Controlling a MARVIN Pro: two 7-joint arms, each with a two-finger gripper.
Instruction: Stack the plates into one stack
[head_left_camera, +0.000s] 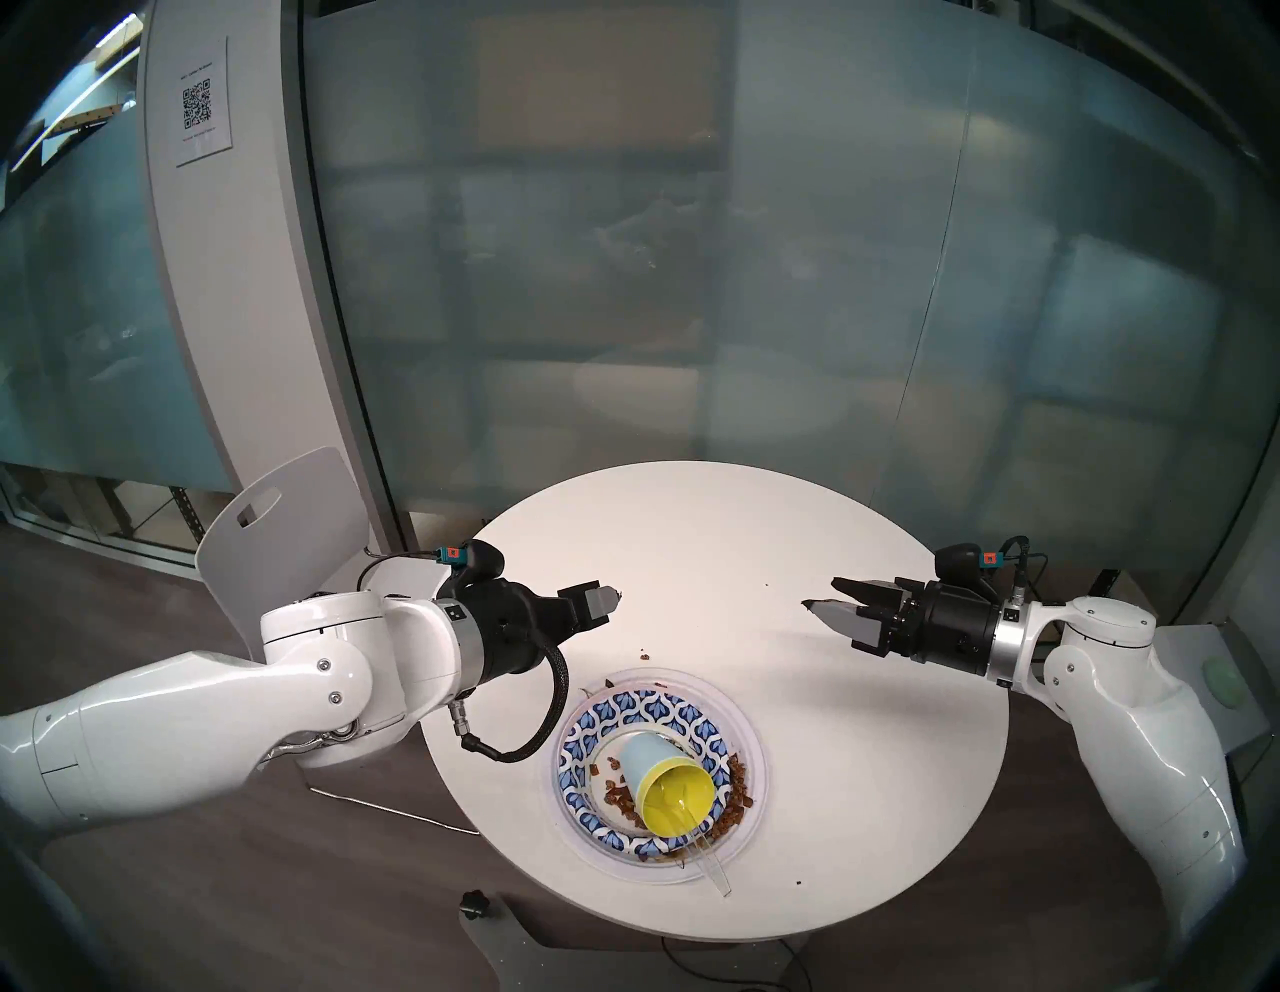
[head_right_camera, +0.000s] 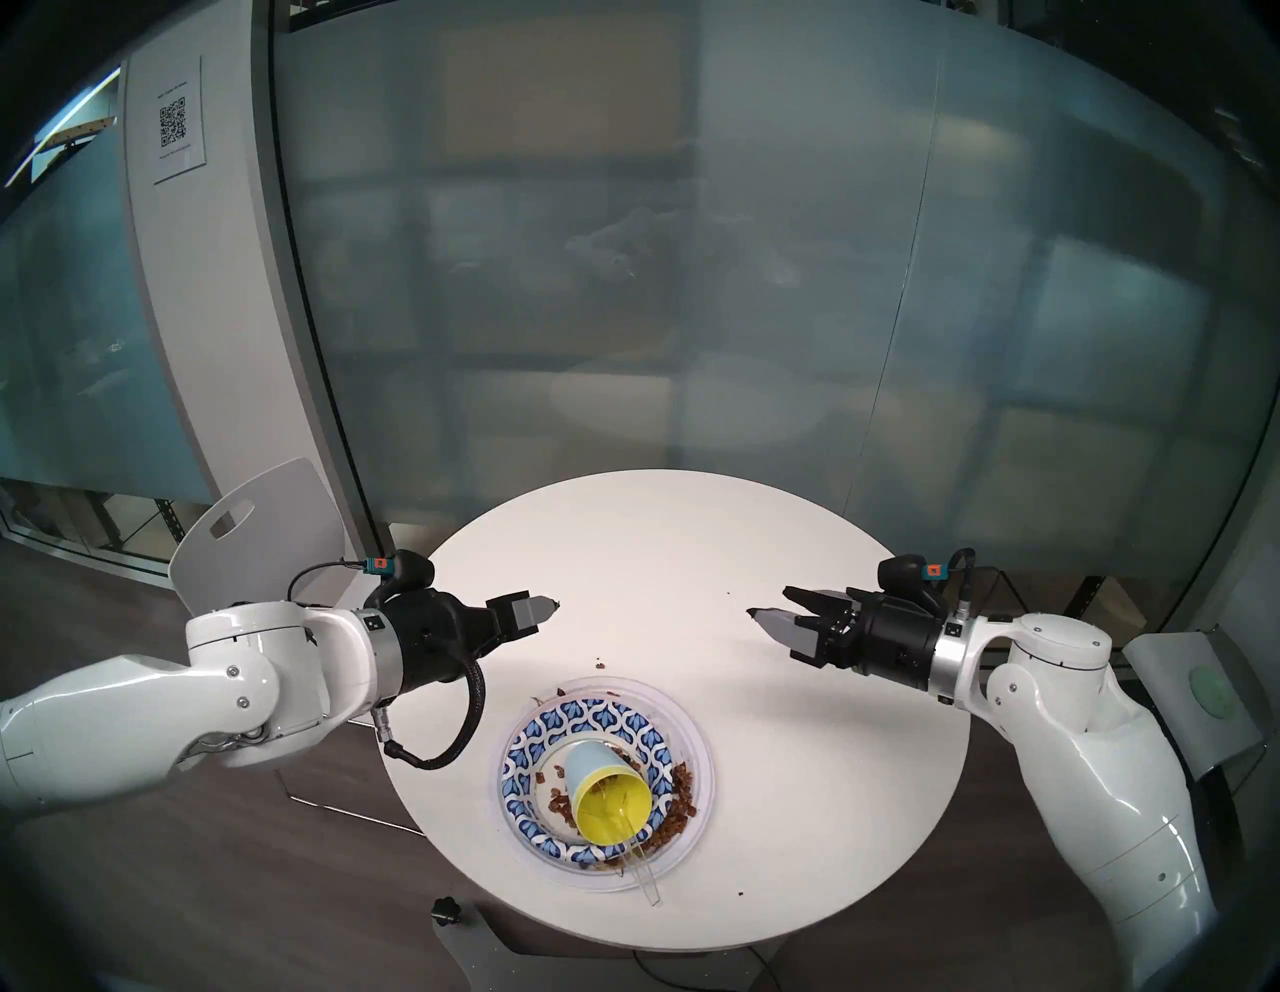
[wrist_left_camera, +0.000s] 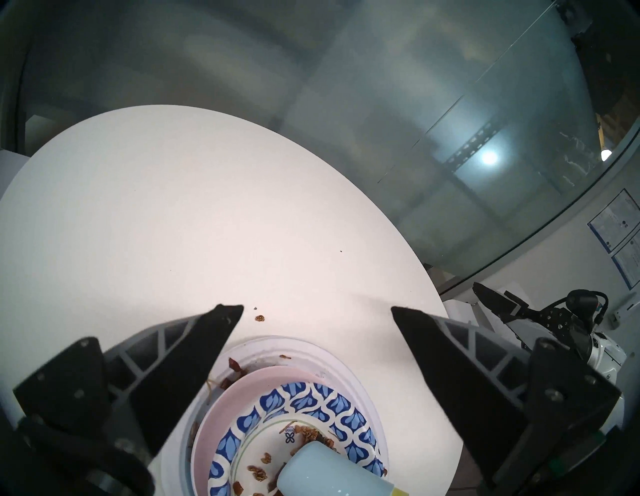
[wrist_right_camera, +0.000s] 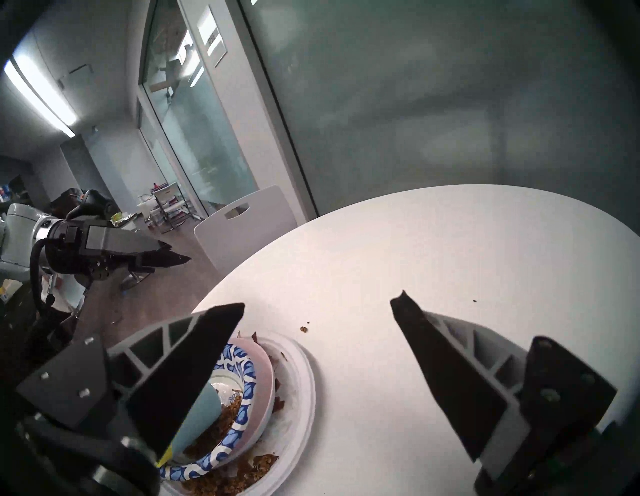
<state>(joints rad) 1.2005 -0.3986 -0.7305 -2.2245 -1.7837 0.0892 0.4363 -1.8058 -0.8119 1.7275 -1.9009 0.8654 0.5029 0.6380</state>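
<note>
Plates sit piled in one stack near the front edge of the round white table: wide white plate at the bottom, pink plate on it, leaf-patterned paper plate uppermost. A blue cup lies tipped on top among brown crumbs, yellow mouth toward the front. Left gripper and right gripper hover either side, fingers spread, holding nothing.
</note>
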